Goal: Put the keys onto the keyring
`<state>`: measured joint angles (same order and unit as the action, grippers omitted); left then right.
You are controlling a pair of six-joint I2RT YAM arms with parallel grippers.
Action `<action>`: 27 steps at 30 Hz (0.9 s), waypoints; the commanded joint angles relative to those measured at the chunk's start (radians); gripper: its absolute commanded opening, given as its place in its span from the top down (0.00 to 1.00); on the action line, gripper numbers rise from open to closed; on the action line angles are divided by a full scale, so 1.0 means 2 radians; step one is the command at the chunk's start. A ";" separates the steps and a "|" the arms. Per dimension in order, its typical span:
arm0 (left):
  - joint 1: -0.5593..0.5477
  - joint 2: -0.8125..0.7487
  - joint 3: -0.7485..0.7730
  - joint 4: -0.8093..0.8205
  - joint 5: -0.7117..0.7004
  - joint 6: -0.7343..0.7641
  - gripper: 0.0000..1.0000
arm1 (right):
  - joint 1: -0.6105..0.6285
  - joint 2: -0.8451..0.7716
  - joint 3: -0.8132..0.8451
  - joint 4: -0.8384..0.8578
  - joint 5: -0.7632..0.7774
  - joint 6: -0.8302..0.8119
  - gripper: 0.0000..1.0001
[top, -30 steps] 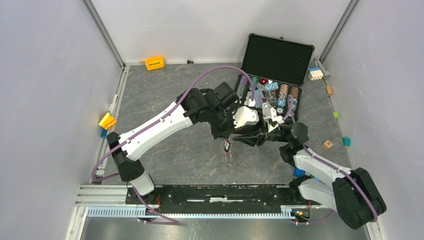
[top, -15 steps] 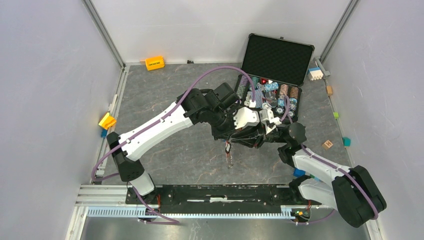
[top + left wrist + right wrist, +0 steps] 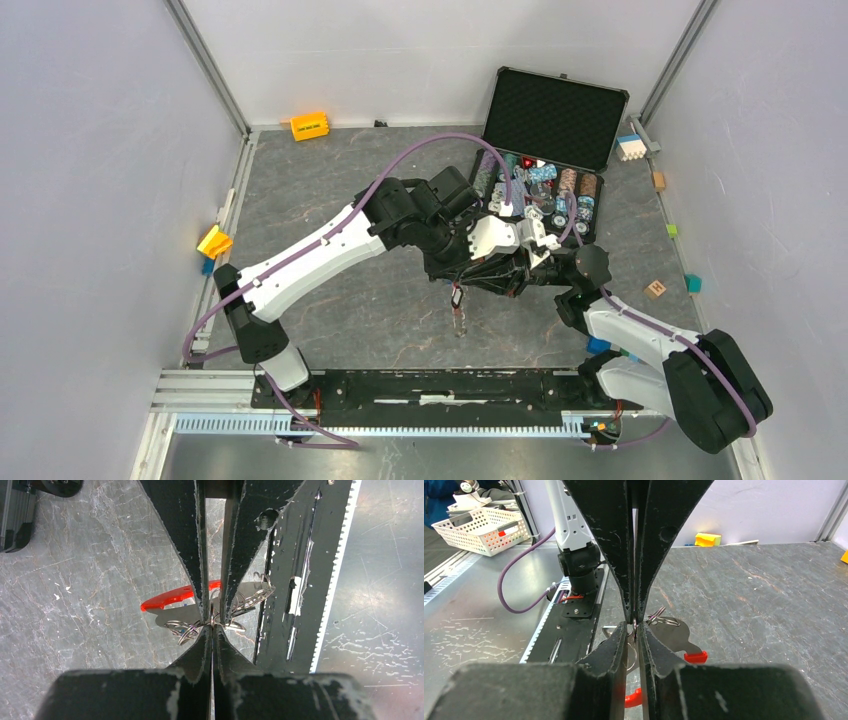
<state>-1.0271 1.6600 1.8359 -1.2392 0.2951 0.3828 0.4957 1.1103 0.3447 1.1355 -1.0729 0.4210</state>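
At back right, open case [image 3: 556, 110] — poker chips [image 3: 545, 187] inside

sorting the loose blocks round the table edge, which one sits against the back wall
The orange block, alone by the back wall's left end. The yellow block lies along the left wall; the wooden cube sits near the right.

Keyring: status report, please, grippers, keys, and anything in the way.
Left gripper shut on keyring, held off the table. Right gripper nearly shut on a ring wire. Keys bunched beside. Red fob dangling; nothing blocking.

Robot lab cell: white panel walls [image 3: 100, 150], alu frame rail [image 3: 400, 425].
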 commanded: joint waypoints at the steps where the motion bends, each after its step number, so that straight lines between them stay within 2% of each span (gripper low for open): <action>1: -0.005 0.004 0.008 0.007 0.017 0.005 0.98 | 0.002 0.001 0.012 0.003 -0.002 -0.011 0.82; 10: -0.007 0.006 0.004 0.008 0.018 0.006 0.98 | 0.003 0.000 0.013 -0.001 0.000 -0.012 0.83; 27: -0.009 0.003 0.005 0.007 0.026 0.006 0.98 | 0.004 0.001 0.018 -0.026 0.002 -0.027 0.91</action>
<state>-1.0302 1.6752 1.8332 -1.2434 0.2974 0.3828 0.4976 1.1099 0.3458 1.0954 -1.0729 0.3943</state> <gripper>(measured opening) 0.023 0.101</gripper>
